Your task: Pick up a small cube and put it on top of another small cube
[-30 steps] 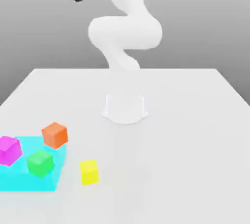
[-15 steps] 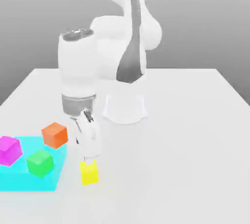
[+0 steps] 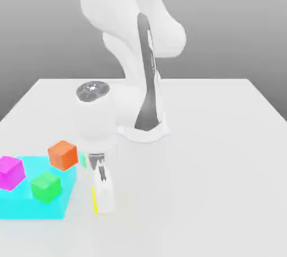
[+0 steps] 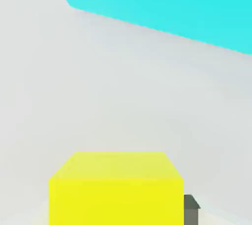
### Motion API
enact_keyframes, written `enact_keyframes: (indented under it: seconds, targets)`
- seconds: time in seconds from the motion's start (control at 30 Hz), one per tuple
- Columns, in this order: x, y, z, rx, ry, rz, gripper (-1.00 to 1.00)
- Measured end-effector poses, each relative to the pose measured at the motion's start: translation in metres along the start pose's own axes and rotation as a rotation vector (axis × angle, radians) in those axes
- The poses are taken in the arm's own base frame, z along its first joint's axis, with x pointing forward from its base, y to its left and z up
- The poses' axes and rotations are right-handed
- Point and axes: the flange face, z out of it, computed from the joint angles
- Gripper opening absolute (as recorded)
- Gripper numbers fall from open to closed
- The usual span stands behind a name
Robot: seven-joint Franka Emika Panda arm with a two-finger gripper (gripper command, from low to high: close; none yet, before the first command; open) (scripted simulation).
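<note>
And you're down on it: the claw [image 3: 103,202] is pressed in on the yellow cube [image 3: 95,201], pinching it, with a fingertip [image 4: 191,214] close against its side in the hand view. So which way does the cube lie from the claw? No way off at all; it's right there in the grip, low at the surface [image 3: 196,166], just beside the cyan platform [image 3: 56,211], on the exterior view's right of it. One arm, so no question of which is nearer. Its heading now: the cube sits upright, its near face squared up to you in the hand view, the sides lined up with the grip, and being a cube it has no long axis to favour. Your candidates for the stack are the green cube [image 3: 46,187], the orange cube [image 3: 63,155] and the magenta cube [image 3: 10,173], all towards the exterior view's left; which one is meant, you can't tell. Straight up first, I'd say, clear of that platform edge, then across, turning to match whichever top you choose.
</note>
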Motion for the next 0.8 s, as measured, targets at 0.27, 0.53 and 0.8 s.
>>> enact_keyframes:
  seconds: [0.27, 0.53, 0.8]
  targets:
    - [0.012, -0.016, -0.069, 0.000, -0.001, -0.012, -1.00]
    - [0.074, -0.087, -0.161, 0.000, -0.003, -0.132, -1.00]
    - [0.080, -0.093, -0.115, -0.001, -0.001, -0.152, 1.00]
